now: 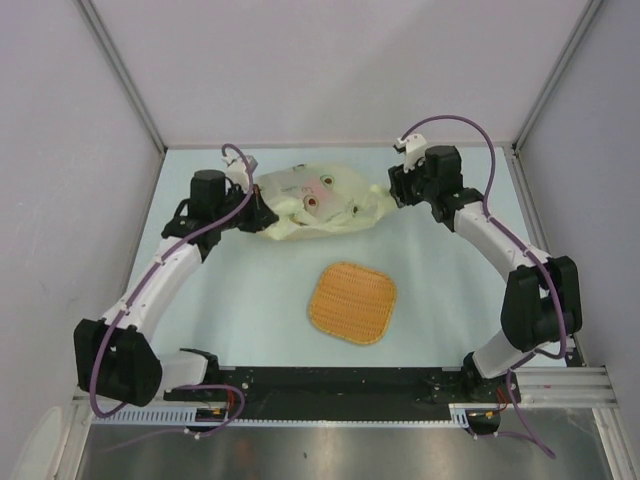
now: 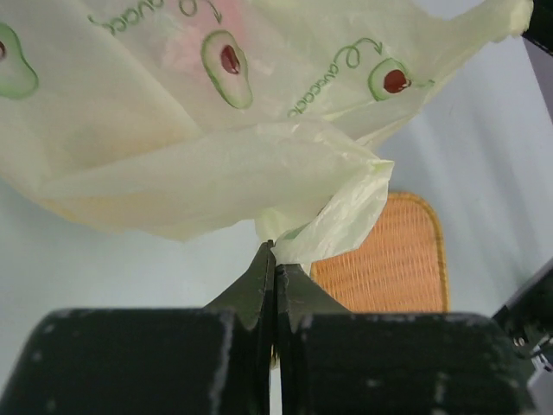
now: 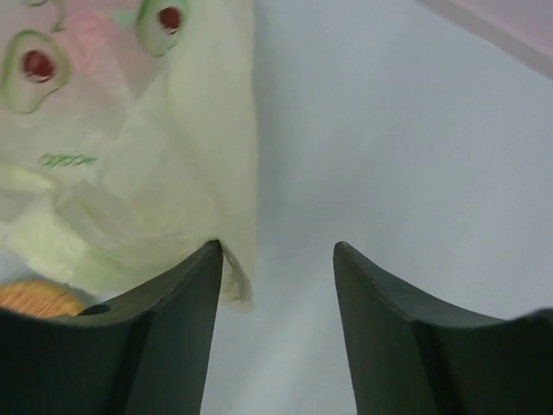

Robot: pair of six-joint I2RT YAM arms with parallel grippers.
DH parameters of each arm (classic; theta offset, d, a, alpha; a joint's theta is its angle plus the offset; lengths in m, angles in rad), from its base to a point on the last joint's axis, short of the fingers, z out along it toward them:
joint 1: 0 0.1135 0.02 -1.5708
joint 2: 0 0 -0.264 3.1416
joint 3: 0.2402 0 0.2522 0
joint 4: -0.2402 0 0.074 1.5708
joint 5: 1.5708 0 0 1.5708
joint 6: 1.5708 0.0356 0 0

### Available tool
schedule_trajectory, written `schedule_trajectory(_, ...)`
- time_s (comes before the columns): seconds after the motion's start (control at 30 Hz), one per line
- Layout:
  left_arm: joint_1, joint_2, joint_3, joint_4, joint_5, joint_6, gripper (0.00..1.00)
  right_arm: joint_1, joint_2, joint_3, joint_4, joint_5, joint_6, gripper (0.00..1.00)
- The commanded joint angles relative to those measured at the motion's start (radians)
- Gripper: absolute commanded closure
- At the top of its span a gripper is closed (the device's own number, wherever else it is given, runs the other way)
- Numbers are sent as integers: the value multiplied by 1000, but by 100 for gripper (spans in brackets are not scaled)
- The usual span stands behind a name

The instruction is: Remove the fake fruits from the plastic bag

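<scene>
The pale yellow-green plastic bag (image 1: 315, 203), printed with avocados, lies at the back of the table between my two grippers. A pink-red shape shows faintly through its film; the fake fruits are otherwise hidden inside. My left gripper (image 1: 262, 212) is shut on a bunched edge of the bag (image 2: 337, 216), at its left end. My right gripper (image 1: 397, 187) is open at the bag's right end. In the right wrist view the bag's edge (image 3: 173, 173) lies against the left finger, and nothing is between the fingers (image 3: 194, 285).
An orange woven square mat (image 1: 352, 302) lies in the middle of the table, in front of the bag; it also shows behind the bag in the left wrist view (image 2: 389, 264). Grey walls close in the table at the back and both sides.
</scene>
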Motion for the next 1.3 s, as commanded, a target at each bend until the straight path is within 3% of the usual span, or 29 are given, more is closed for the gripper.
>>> schedule_trajectory(0.0, 4, -137, -35, 22, 61, -42, 100, 65, -188, 11, -74, -139, 2, 36)
schedule_trajectory(0.2, 43, -209, -126, 74, 122, -26, 100, 202, -235, 11, -32, -159, 85, 34)
schedule_trajectory(0.4, 56, -287, -40, 13, 316, 12, 100, 328, -158, 9, 52, -132, 75, 39)
schedule_trajectory(0.67, 96, -366, -43, -28, 332, 30, 100, 475, 86, 117, 173, -169, 76, 67)
schedule_trajectory(0.83, 128, -389, -41, -28, 352, 33, 100, 495, 184, 203, 175, -183, 130, 77)
schedule_trajectory(0.97, 146, -407, -41, -39, 369, 40, 100, 507, 267, 255, 199, -124, 174, 79)
schedule_trajectory(1.1, 154, -416, -55, -87, 340, 84, 100, 509, 316, 348, 153, -199, 200, 79)
schedule_trajectory(1.27, 166, -404, -77, -58, 346, 58, 100, 504, 275, 292, 204, -192, 257, 78)
